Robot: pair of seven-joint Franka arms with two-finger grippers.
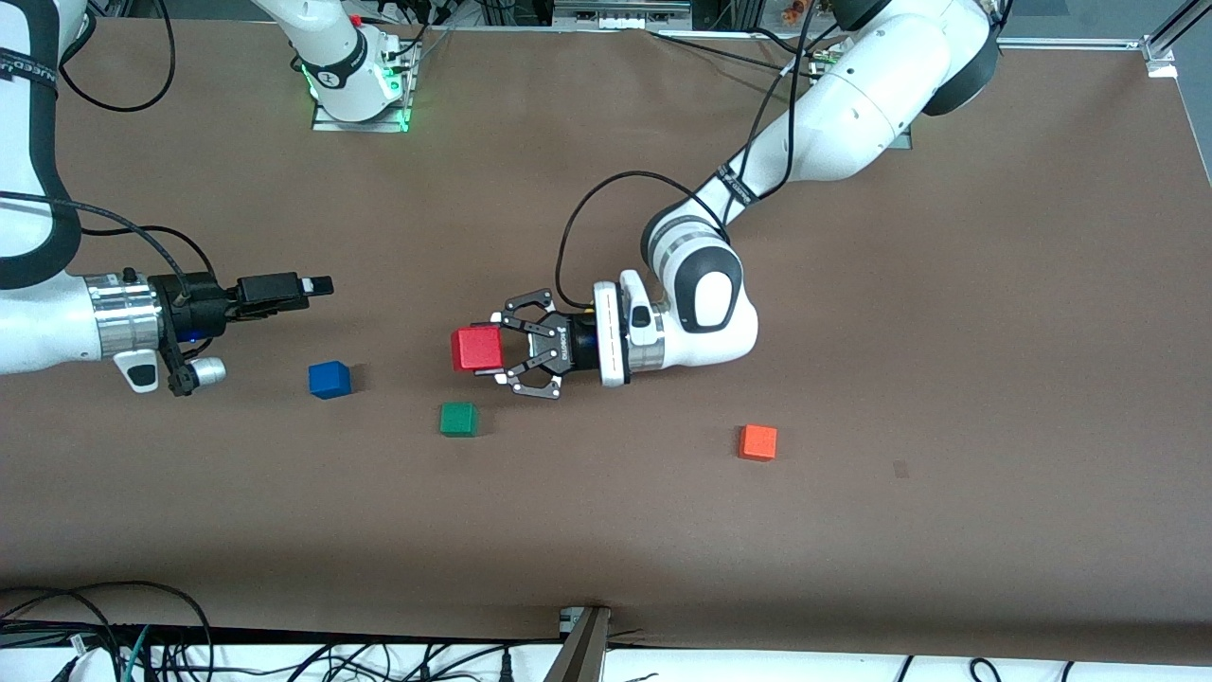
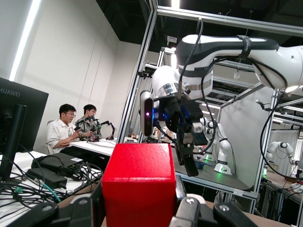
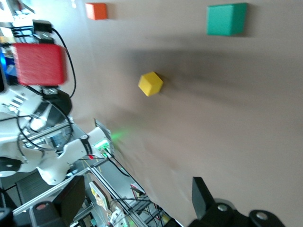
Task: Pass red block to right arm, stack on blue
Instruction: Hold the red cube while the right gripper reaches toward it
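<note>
My left gripper (image 1: 492,349) is shut on the red block (image 1: 477,349) and holds it level above the middle of the table. The block fills the left wrist view (image 2: 138,187) between the claw fingers (image 2: 189,213). My right gripper (image 1: 317,284) is open and empty. It points at the red block with a clear gap between them. It also shows in the left wrist view (image 2: 187,151). Its fingers (image 3: 201,195) stand wide apart in the right wrist view, where the red block (image 3: 39,64) shows farther off. The blue cube (image 1: 329,379) lies on the table below the right gripper.
A green cube (image 1: 458,419) lies on the table near the blue one, under the held block's front side. An orange cube (image 1: 757,442) lies toward the left arm's end. A yellow cube (image 3: 150,83) shows only in the right wrist view.
</note>
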